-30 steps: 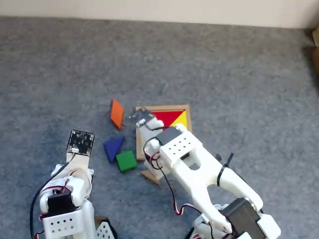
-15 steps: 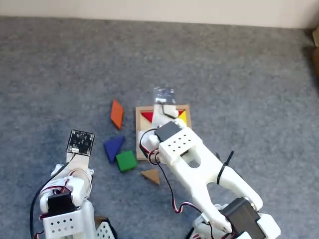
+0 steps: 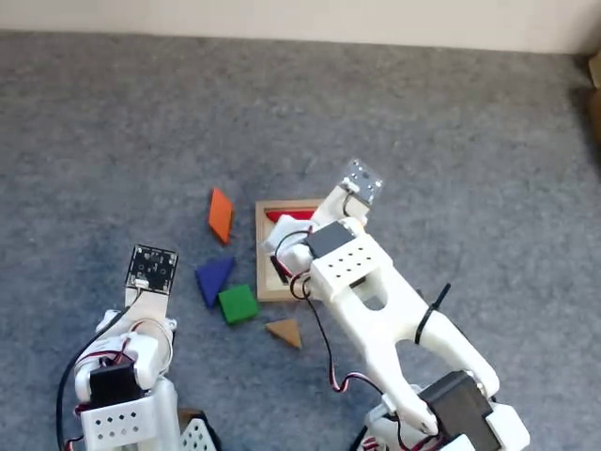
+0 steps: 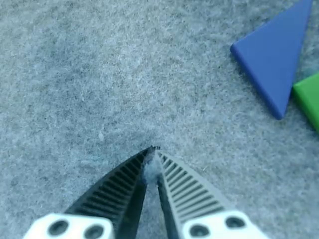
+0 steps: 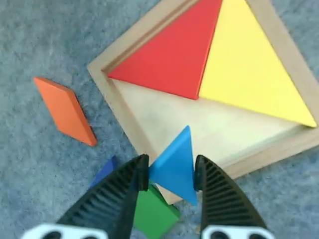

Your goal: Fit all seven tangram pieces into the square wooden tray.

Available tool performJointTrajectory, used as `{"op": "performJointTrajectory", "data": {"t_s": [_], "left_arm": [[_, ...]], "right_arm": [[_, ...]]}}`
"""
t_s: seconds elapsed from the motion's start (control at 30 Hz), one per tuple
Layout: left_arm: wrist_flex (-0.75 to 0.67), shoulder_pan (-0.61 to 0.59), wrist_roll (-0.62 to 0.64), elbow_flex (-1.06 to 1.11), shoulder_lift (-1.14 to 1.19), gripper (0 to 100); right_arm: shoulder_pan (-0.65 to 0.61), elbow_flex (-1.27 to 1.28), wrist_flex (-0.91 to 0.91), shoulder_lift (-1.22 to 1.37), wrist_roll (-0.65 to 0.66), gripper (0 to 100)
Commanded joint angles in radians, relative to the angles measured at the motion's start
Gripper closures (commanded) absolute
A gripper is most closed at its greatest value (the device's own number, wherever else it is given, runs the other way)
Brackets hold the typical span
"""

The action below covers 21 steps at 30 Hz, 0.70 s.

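Observation:
My right gripper (image 5: 171,162) is shut on a small light blue triangle (image 5: 174,168), held just above the near edge of the square wooden tray (image 5: 122,107). A red triangle (image 5: 174,55) and a yellow triangle (image 5: 249,74) lie in the tray. On the carpet beside it lie an orange parallelogram (image 3: 220,214), a dark blue triangle (image 3: 214,275), a green square (image 3: 238,303) and a tan triangle (image 3: 285,331). The right arm (image 3: 343,268) covers most of the tray (image 3: 260,246). My left gripper (image 4: 152,155) is shut and empty over bare carpet, a little way from the dark blue triangle (image 4: 276,55).
Grey carpet runs all around the tray, with open room to its far side and right. The left arm (image 3: 141,348) stands at the near left, short of the loose pieces. A pale wall strip lines the far edge.
The right arm's wrist has turned, and its gripper has moved farther out over the tray. The left arm has kept still.

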Motion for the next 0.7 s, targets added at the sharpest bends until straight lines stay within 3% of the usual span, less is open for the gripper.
{"op": "performJointTrajectory", "data": {"t_s": [0.0, 0.23, 0.37, 0.67], "left_arm": [[0.003, -0.005, 0.006, 0.019, -0.005, 99], [0.003, -0.005, 0.006, 0.019, -0.005, 99], [0.003, -0.005, 0.006, 0.019, -0.005, 99], [0.003, -0.005, 0.006, 0.019, -0.005, 99]], "right_arm": [[0.019, -0.031, -0.016, -0.005, -0.012, 87.2], [0.074, -0.005, -0.018, -0.005, -0.201, 87.2], [0.147, -0.005, -0.018, -0.007, -0.199, 87.2], [0.156, -0.005, -0.018, -0.007, -0.209, 87.2]]}}
